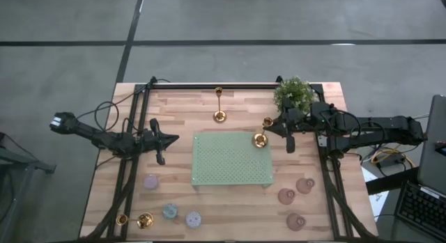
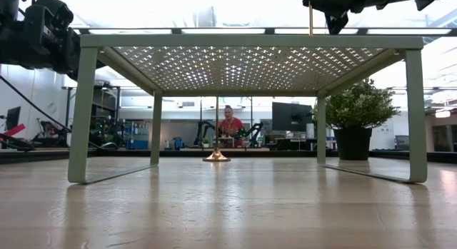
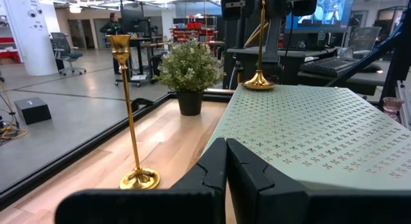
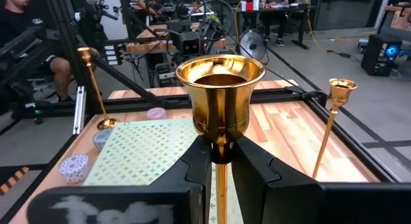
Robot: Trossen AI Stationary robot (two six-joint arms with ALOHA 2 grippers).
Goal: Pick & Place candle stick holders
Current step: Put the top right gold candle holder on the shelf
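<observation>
Three slim gold candle stick holders show. One stands on its base at the far centre [image 1: 219, 111]. One stands at the near left corner [image 1: 136, 219]. The third [image 1: 262, 135] stands with its base on the far right corner of the green perforated rack [image 1: 230, 163], and my right gripper [image 1: 277, 127] is shut on it. My left gripper [image 1: 171, 139] is shut and empty, left of the rack. Three small pastel holders [image 1: 170, 212] sit near left. Three brownish-pink ones [image 1: 295, 194] sit near right. My right gripper pinches the gold holder's thin stem [image 4: 221, 167] between its two fingers, just below the cup [image 4: 220, 89]. The fingers come level from the table's right side and lie across the stem. The holder is upright, its round base [image 3: 259, 83] on the rack's top.
A potted plant [image 1: 294, 95] stands at the far right corner, close behind my right gripper. The rack stands on four legs [image 2: 82, 113] with open room beneath it. People sit in the room beyond the table.
</observation>
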